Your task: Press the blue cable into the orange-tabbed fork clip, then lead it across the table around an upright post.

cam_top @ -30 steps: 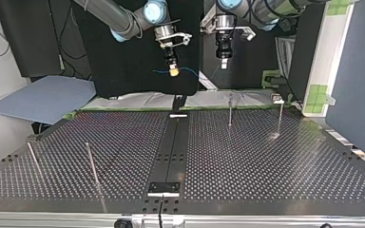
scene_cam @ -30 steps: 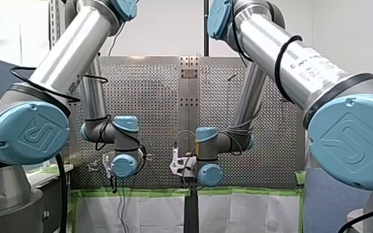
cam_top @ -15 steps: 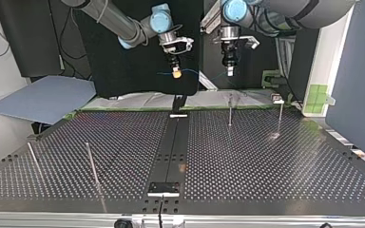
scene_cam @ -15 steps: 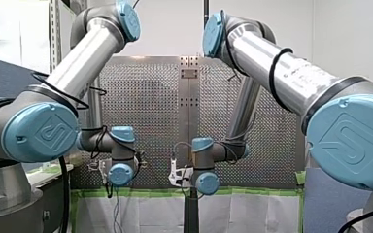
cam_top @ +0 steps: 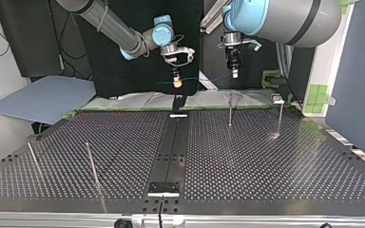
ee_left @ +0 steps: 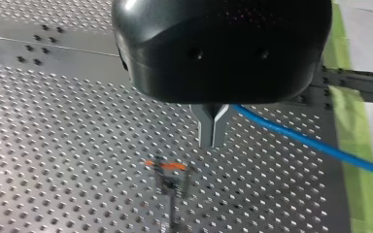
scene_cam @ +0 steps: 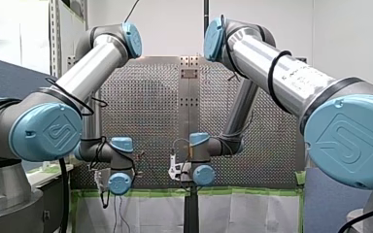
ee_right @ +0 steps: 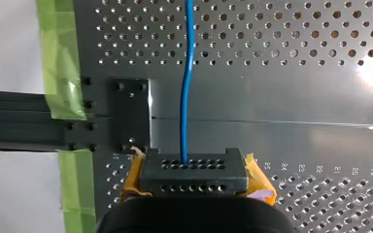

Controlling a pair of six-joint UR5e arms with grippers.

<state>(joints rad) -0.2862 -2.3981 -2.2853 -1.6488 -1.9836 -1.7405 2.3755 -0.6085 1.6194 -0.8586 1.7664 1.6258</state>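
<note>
The thin blue cable (ee_right: 186, 87) runs straight ahead out of my right gripper (ee_right: 194, 167), whose yellow-padded fingers are shut on it. In the top view this gripper (cam_top: 176, 83) hangs above the table's far edge, and the blue cable (cam_top: 209, 78) spans across to my left gripper (cam_top: 235, 72). In the left wrist view, my left gripper (ee_left: 212, 138) is shut, with the blue cable (ee_left: 311, 143) leaving sideways from between its fingers. The orange-tabbed fork clip (ee_left: 170, 170) stands on the perforated plate just beyond the fingertips, below them and apart from the cable.
Thin upright posts stand on the perforated table (cam_top: 266, 161): two at the top view's far right (cam_top: 230, 110) (cam_top: 280, 116) and two at its near left (cam_top: 91, 164). A black strip (cam_top: 173, 147) runs down the middle. Green tape (ee_right: 58, 58) lines the far edge.
Both grippers have come down toward the table's far edge and shifted slightly to the top view's right, with the blue cable still strung between them.
</note>
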